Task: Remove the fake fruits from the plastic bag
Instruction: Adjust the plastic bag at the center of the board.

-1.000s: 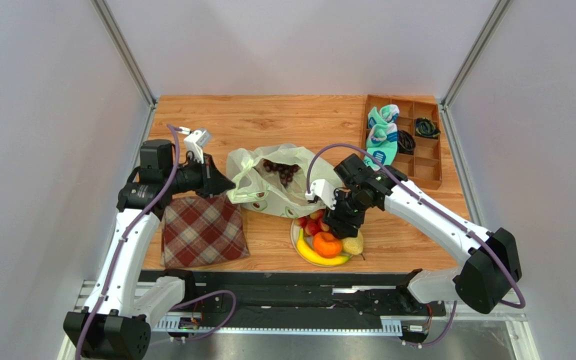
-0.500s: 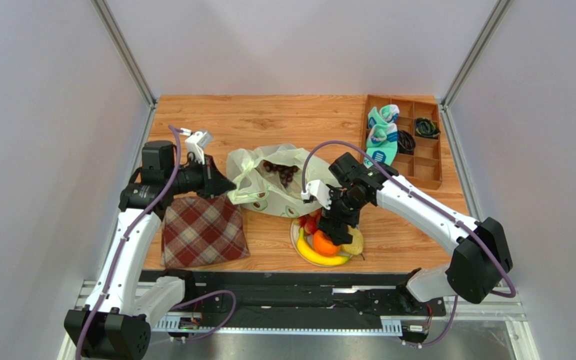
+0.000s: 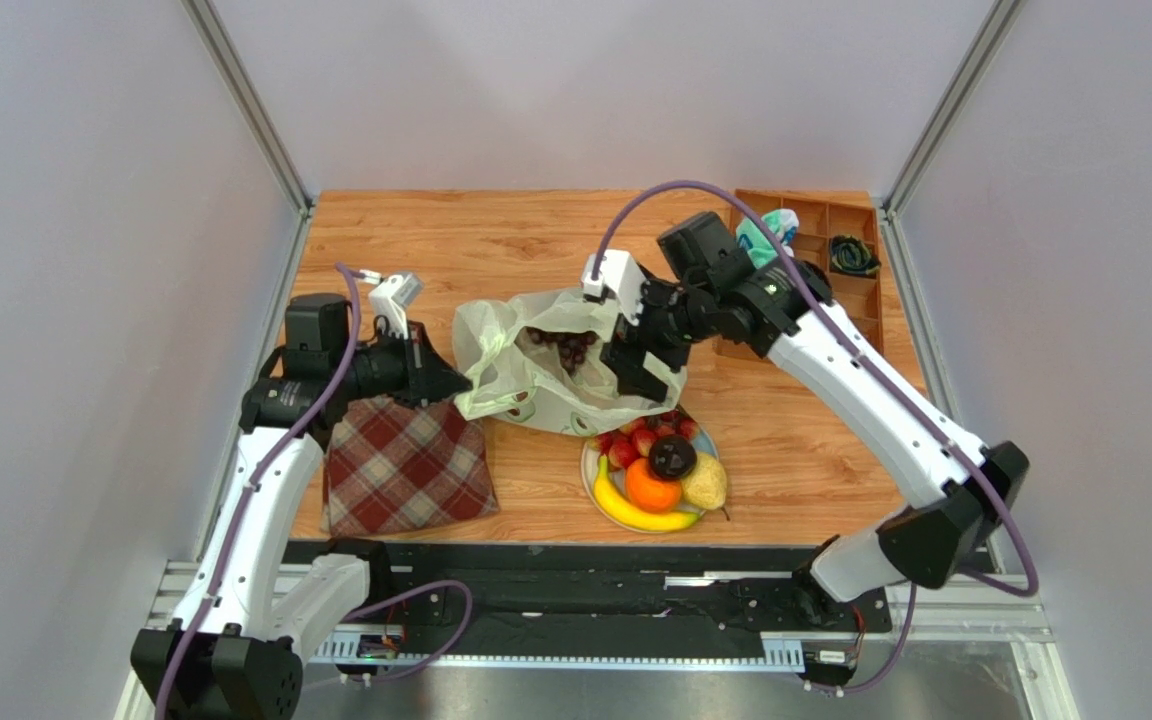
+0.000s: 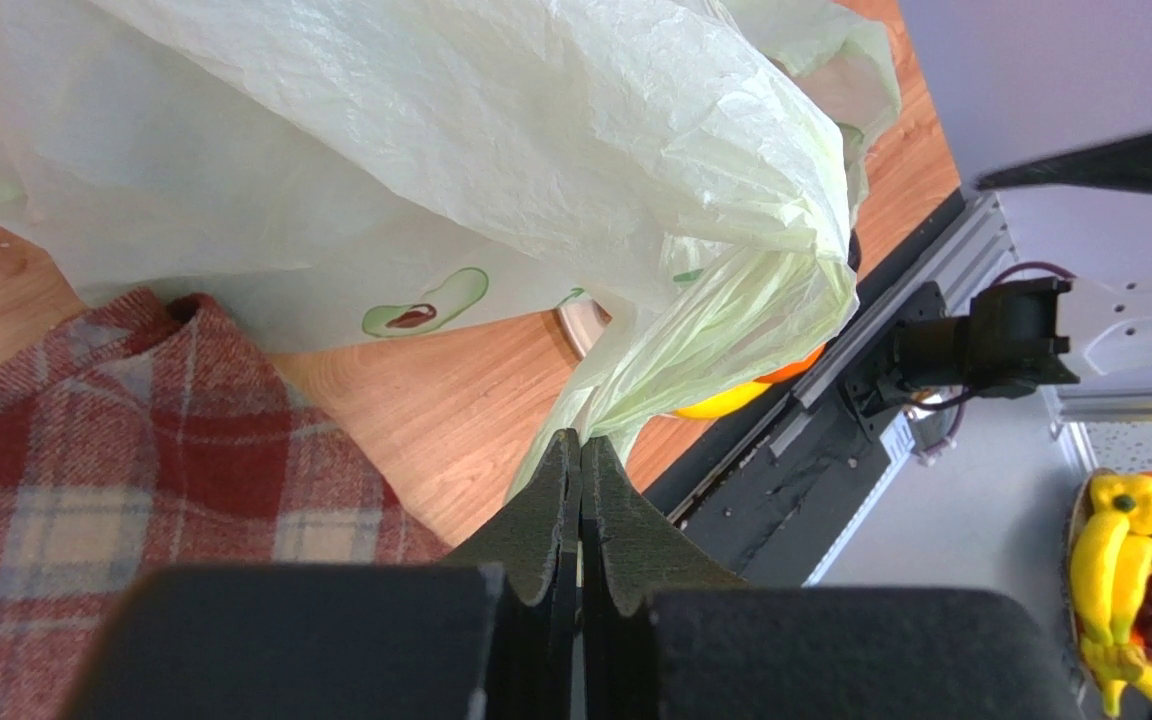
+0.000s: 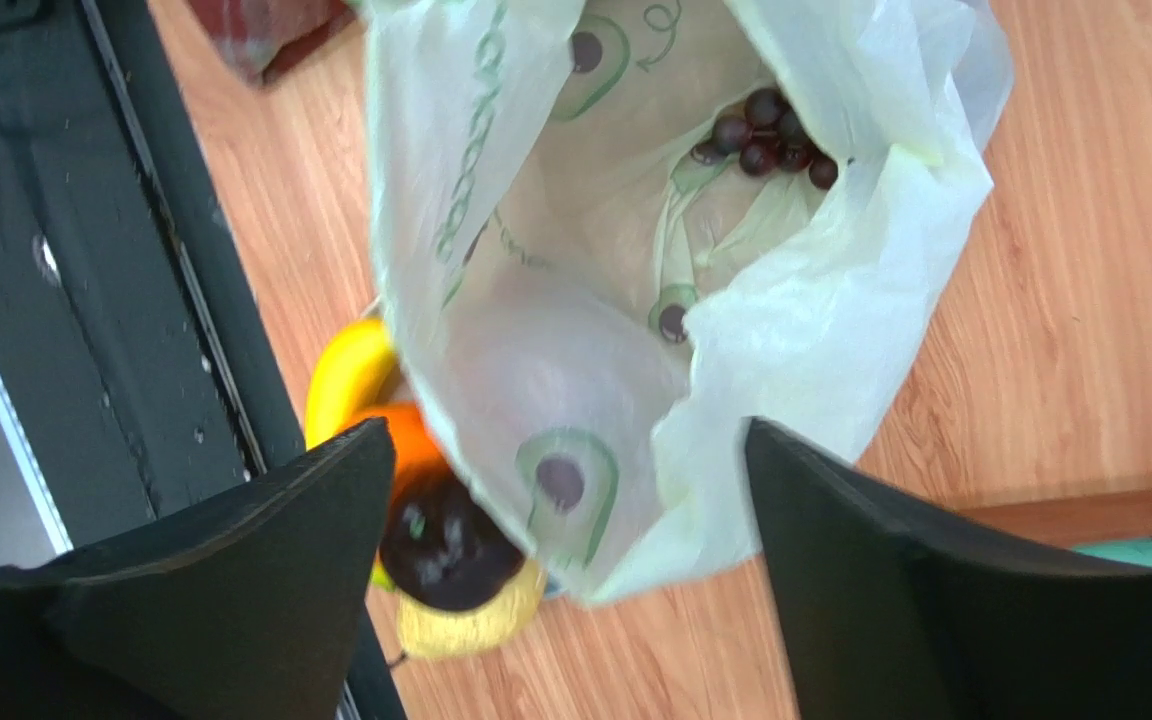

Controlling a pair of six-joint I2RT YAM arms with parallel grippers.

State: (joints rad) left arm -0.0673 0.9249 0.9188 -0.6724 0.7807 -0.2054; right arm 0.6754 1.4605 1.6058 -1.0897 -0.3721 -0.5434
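left gripper: jaws pressed together, clamped on a loop handle of the plastic bag, at the corner of the plaid cloth.
right gripper: jaws spread wide, nothing held, hung over the bag's open mouth.
in the bag: dark purple grape bunch is seen, deep at the far end.
plate: set on the worktop just beside the bag, loaded with small red apples, plum, orange, pear and banana.
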